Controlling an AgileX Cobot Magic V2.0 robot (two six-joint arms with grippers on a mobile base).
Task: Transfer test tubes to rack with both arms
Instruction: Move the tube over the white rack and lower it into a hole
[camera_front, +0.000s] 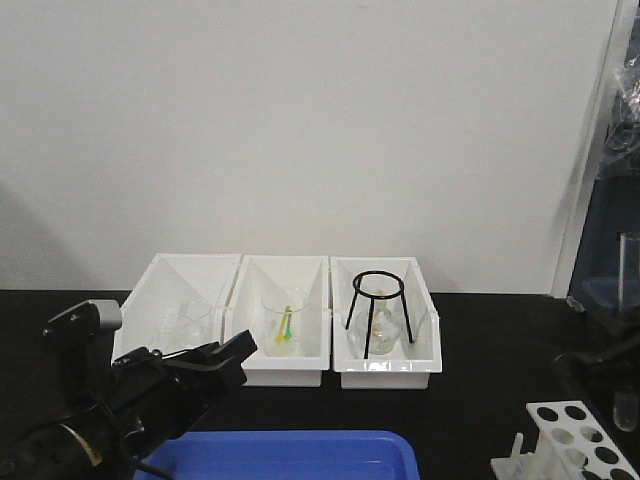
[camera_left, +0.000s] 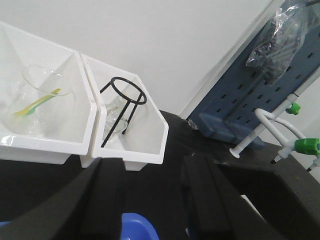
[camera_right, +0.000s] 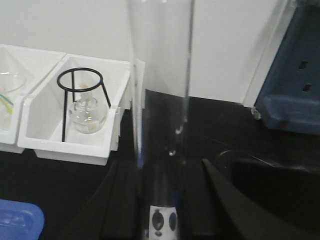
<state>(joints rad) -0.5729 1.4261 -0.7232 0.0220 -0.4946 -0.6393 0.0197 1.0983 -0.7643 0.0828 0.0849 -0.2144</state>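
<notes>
My right gripper (camera_right: 161, 167) is shut on a clear glass test tube (camera_right: 161, 80) and holds it upright. Part of the white rack (camera_right: 162, 220) shows through the glass right below it. In the front view the tube (camera_front: 628, 290) stands at the far right edge, above and just right of the rack (camera_front: 575, 435) at the lower right; the right gripper itself is mostly out of that view. My left gripper (camera_left: 152, 165) is open and empty, above the black table. In the front view it (camera_front: 222, 362) is at the lower left, in front of the bins.
Three white bins (camera_front: 385, 375) stand in a row at the back, holding beakers (camera_front: 285, 318) and a flask under a black ring stand (camera_front: 377, 310). A blue tray (camera_front: 290, 455) lies at the front. A blue pegboard (camera_left: 260, 100) and a white tap (camera_left: 280, 130) are at the right.
</notes>
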